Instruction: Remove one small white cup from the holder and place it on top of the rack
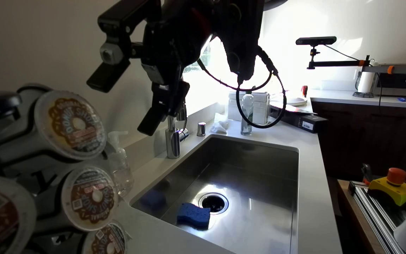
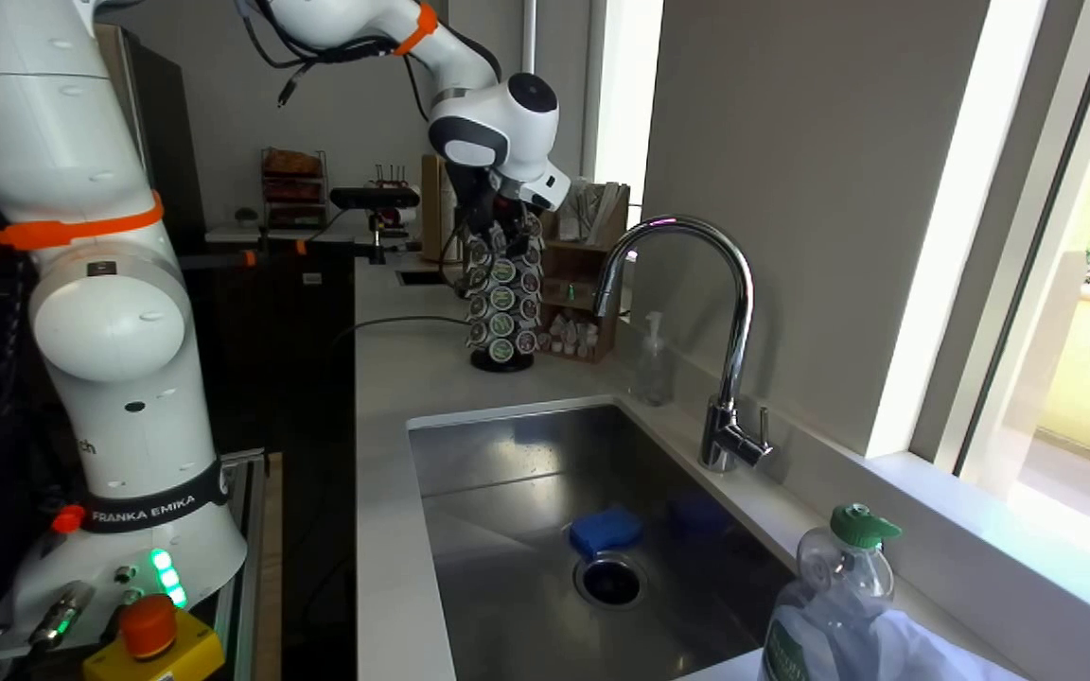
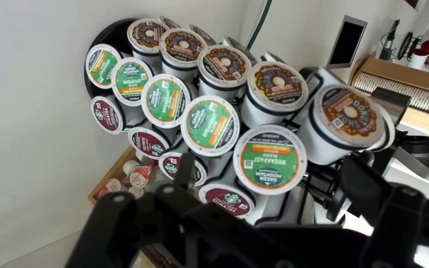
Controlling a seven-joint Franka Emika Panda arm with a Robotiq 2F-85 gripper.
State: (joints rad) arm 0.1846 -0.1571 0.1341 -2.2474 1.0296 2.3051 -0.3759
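The holder, a black wire stand on a round black base point(image 2: 501, 361), stands on the counter behind the sink and carries several small white cups. In the wrist view the small white cups show brown donut lids point(image 3: 351, 116), green lids point(image 3: 270, 160) and maroon lids point(image 3: 229, 200); the black holder wire point(image 3: 287, 199) runs around them. Donut-lid cups also show close up in an exterior view point(image 1: 72, 125). My gripper point(image 1: 130, 100) is open and empty above the holder's top. In the wrist view its fingers point(image 3: 268, 173) stand wide apart, with a green-lid cup between them in the picture. I cannot tell which thing is the rack.
A steel sink point(image 2: 507, 605) with a blue sponge point(image 1: 194, 215) lies in the counter. The chrome faucet point(image 2: 742, 322) and a soap dispenser point(image 2: 654, 369) stand between sink and wall. A wooden shelf point(image 2: 609, 312) with small items stands right behind the holder.
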